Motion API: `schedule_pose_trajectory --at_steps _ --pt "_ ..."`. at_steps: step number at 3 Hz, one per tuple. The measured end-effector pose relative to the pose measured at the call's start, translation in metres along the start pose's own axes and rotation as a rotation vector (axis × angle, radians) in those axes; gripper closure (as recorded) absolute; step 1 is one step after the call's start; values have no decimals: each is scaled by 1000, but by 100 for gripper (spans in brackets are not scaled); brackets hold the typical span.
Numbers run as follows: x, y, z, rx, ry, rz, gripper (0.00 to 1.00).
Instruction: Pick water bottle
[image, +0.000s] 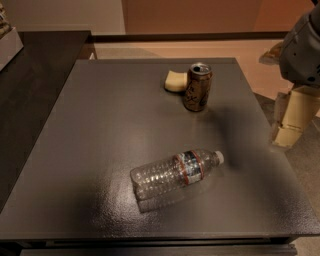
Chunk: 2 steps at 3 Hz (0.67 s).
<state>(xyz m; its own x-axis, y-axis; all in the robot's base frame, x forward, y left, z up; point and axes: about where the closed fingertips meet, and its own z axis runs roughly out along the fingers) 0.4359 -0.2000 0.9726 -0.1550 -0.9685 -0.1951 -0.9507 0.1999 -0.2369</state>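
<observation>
1. Claw (290, 125) hangs out past the right edge of the desk (100, 125), above the floor and well apart from everything on the desktop. It holds nothing. It is spread wide open.
2. The water bottle (176, 172) lies on its side in the near half of the desk, a little right of centre. Its white cap (218, 157) points right and slightly away, and its base points toward the near left. Nothing touches it.
3. The step in hand looks like the approach: the reach toward the bottle is under way and the grasp is not yet made.
4. The next move calls for bringing the claw in over the desk and down to the bottle. It should turn so that it closes across the ribbed body, likely near the dark label (191, 167), rather than along the bottle's length. A thin round bottle lying flat may roll or buckle, so a centred, gentle squeeze seems wise.
5. Farther back, a brown can (197, 87) stands upright with a yellow sponge (175, 81) just beside it on its left. Both are well apart from the bottle, so they should not hinder the reach.
6. A darker counter (35, 75) runs along the left of the desk.
</observation>
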Motion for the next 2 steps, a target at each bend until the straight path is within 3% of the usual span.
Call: schedule_pose_trajectory --at_steps 2 --pt "-38 36 36 -89 -4 -182 0"
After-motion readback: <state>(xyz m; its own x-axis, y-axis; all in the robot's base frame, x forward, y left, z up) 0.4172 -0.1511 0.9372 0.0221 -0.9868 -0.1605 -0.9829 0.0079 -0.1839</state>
